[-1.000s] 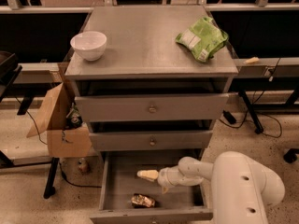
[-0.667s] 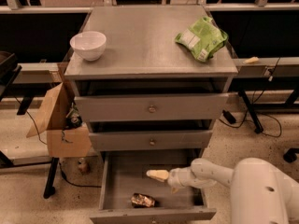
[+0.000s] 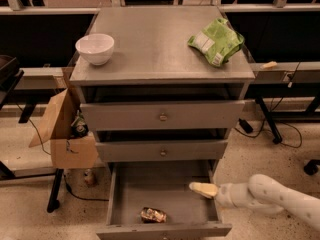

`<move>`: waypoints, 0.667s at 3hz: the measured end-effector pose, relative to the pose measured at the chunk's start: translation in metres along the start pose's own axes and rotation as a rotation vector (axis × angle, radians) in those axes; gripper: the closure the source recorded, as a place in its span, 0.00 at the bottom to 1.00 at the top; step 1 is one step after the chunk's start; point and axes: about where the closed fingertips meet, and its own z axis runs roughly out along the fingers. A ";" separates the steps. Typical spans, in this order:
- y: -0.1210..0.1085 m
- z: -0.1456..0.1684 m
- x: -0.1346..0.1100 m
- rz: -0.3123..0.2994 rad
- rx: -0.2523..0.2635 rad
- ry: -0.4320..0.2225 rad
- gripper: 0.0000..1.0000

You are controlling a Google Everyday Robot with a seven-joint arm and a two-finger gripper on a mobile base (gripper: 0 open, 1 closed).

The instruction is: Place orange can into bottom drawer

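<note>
Your gripper [image 3: 202, 189] hangs just above the right side of the bottom drawer [image 3: 150, 184], close to its right wall. Its pale tip reads as one wedge, and you cannot tell whether it is parted or pressed together. It holds nothing. The orange can [image 3: 153, 214] lies on its side on the drawer floor near the front, well apart from the gripper; its markings are too small to read. The arm [image 3: 272, 196] is cut off at the right edge. Since 0.7 s ago the gripper has pulled right; the can has stayed put.
</note>
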 end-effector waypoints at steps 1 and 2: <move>0.009 -0.077 0.031 0.012 0.057 -0.058 0.00; 0.026 -0.104 0.040 -0.026 0.088 -0.064 0.00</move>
